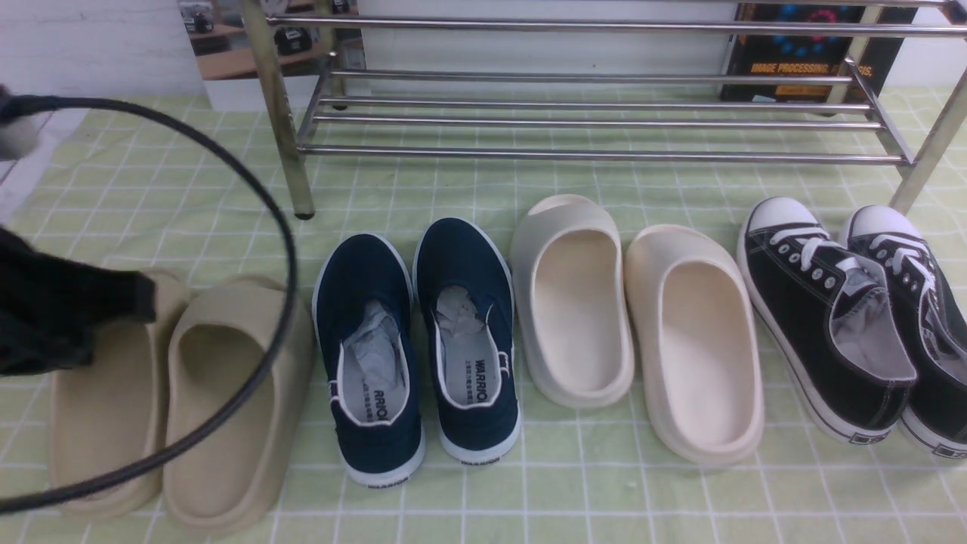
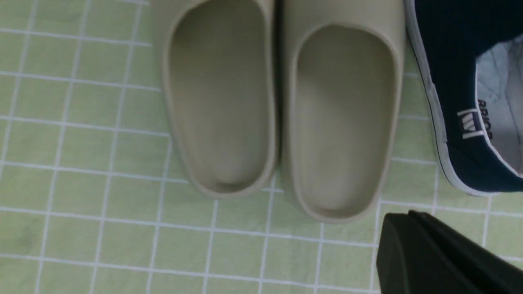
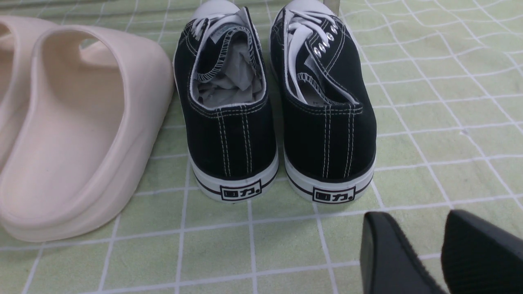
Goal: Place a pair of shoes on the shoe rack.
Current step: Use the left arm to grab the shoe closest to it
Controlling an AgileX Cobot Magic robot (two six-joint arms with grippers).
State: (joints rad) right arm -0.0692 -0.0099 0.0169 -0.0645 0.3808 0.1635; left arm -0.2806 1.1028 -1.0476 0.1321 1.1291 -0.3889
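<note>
Navy canvas slip-ons (image 1: 462, 257) look light, soft; pinch the firmer heel wall (image 1: 381, 446). Left hand (image 2: 401, 215) closed, empty; right hand (image 3: 416, 216) parted, empty.

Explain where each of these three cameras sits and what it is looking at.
Front view: between the two arms, looking forward over the shoes to the chrome rack; a blurred part of the left arm and a black cable show.
Left wrist view: on the left arm, looking down at tan slides and a navy slip-on; its shut hand shows.
Right wrist view: on the right arm, looking slantwise at black lace-ups; two dark fingertips show, slightly apart.
Shared: front and left wrist both show the slides and slip-on.
</note>
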